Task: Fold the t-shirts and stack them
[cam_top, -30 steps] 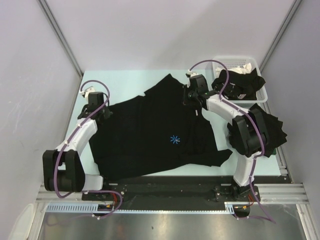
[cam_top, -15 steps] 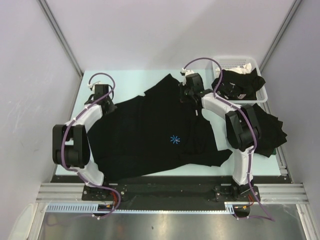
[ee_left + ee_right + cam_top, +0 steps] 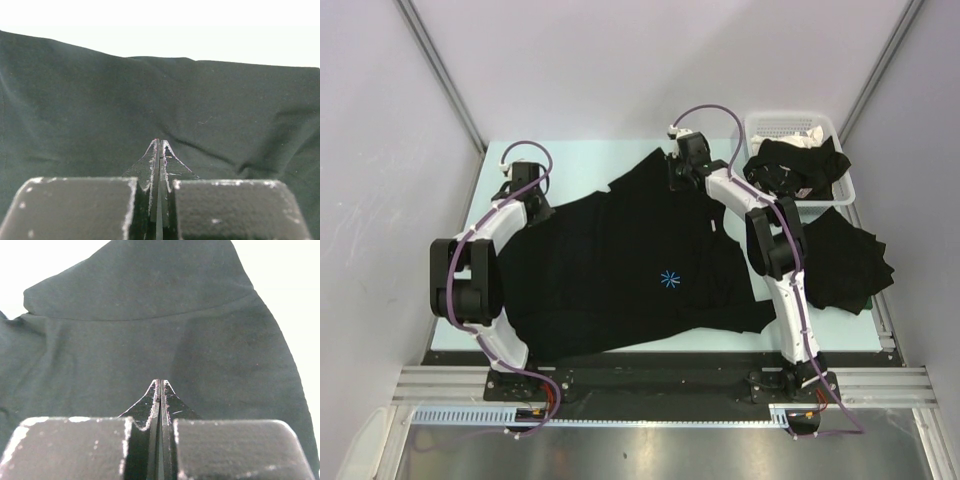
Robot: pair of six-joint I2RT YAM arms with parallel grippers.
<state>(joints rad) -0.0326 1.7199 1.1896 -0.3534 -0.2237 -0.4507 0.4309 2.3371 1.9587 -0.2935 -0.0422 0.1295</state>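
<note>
Top external view, item one: black soft-cloth short-sleeved t-shirt [image 3: 620, 260], opened out across the pale green-tinted flat surface [image 3: 580, 160]. It lies front up, with its small light-blue starburst chest mark [image 3: 669, 279] showing. The outline is skewed and the near hem is rumpled.
Item two: second black t-shirt [image 3: 795, 165], bundled in the white slotted plastic basket [image 3: 785, 124] at the far right corner.
Item three: crumpled black cloth heap [image 3: 855, 262], on the surface beside the basket on its near side. We take it for another shirt.
Left tool [image 3: 523, 198] sits at the spread shirt's left edge, and right tool [image 3: 681, 178] sits at its far sleeve. We judge that folding has not begun.

Left wrist view: we record the left tool fully closed, its fingers flat against each other with no cloth seen pinched between them. The tips are over dark wrinkled fabric, with bare surface beyond.

Right wrist view: the right tool is likewise fully closed and grips nothing that we can see. Its tips are over the shirt's body, and the seam joining the sleeve curves across ahead.

Handling, our judgement: the fabric is light, limp and not fragile. It drapes, drags and creases, and it keeps no shape unless laid flat. We would take hold at hems, sleeve ends or shoulder seams. We would pinch at two well-apart points so the cloth hangs taut between both tools.
</note>
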